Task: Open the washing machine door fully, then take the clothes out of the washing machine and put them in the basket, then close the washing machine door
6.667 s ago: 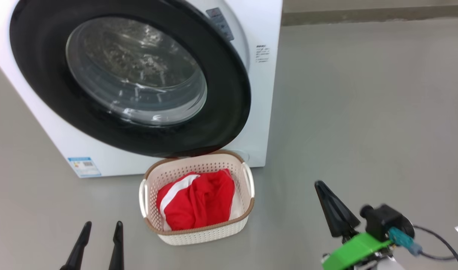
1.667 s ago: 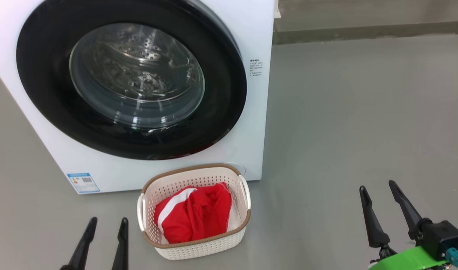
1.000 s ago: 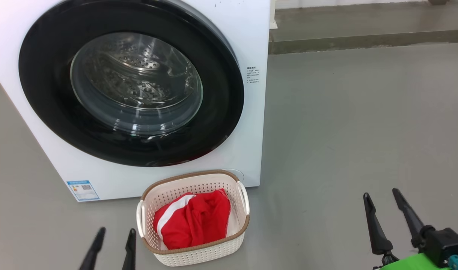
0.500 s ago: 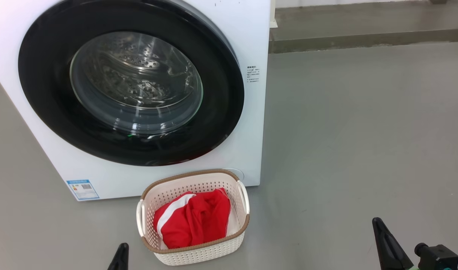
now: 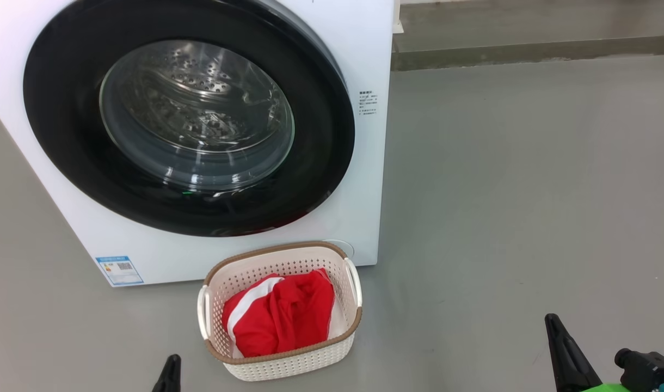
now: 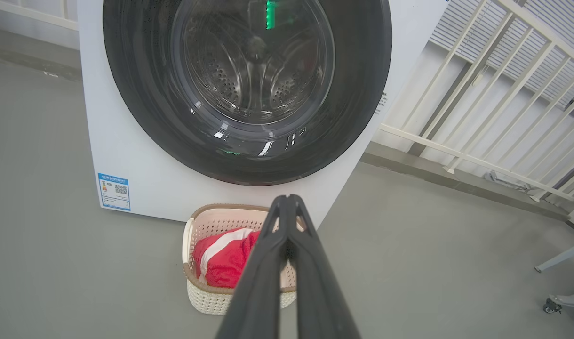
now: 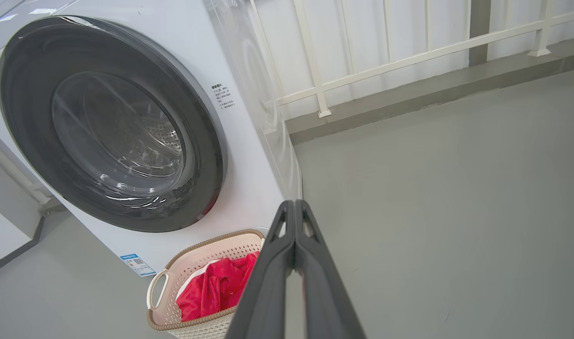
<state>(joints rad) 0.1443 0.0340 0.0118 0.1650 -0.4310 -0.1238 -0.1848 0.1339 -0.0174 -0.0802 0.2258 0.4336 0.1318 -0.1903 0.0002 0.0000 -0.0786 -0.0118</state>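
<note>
While inside the basket, red clothes; washing machine door flush.

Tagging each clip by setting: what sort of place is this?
Probably a laundry spot on a balcony or utility area: a washing machine on bare grey floor, a white railing beside it, and a basket of red clothes in front.

Bright, even, diffuse light; shadows soft. White streak glare on washing machine door window; green glint in left wrist view. Washing machine top-left corner blown out, head view. Wrist views: straight edges stay essentially straight. Focus sharp.
</note>
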